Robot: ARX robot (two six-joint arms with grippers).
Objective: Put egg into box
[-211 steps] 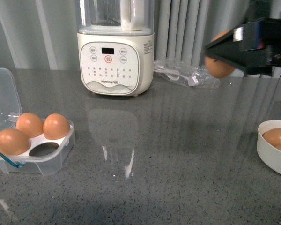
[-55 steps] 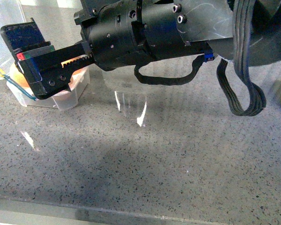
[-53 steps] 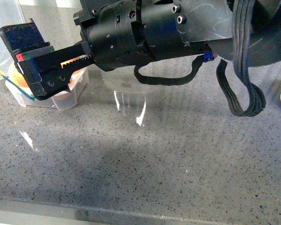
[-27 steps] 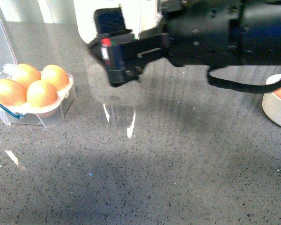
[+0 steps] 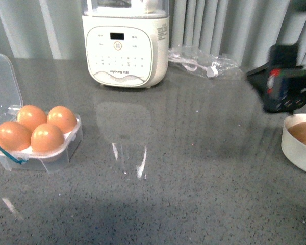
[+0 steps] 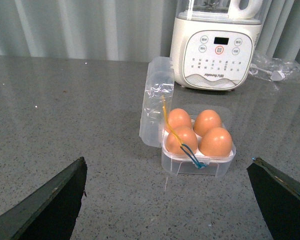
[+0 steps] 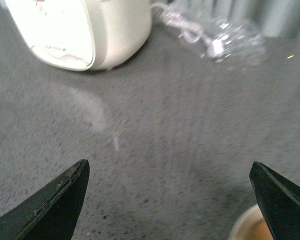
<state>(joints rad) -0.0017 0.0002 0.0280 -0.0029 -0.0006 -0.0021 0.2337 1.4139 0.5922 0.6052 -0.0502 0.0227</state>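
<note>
Front view: the box (image 5: 56,161) sits at the near left with its lid up and all four hollows filled. I take the egg (image 5: 47,138) to be the one in its near right hollow. My right gripper (image 7: 168,167) hangs at the right near the bowl (image 5: 295,153), jaws spread and empty. My left gripper (image 6: 166,162) is spread and empty too, facing the box. The placing step looks done. With no hollow free, the next move calls for staying clear of the box, not fetching the bowl's egg.

From the body, the counter (image 5: 194,168) is viewed toward 12 o'clock. The blender (image 5: 125,46) is shared by all views; the box (image 6: 215,169), at 9 o'clock, by two.
</note>
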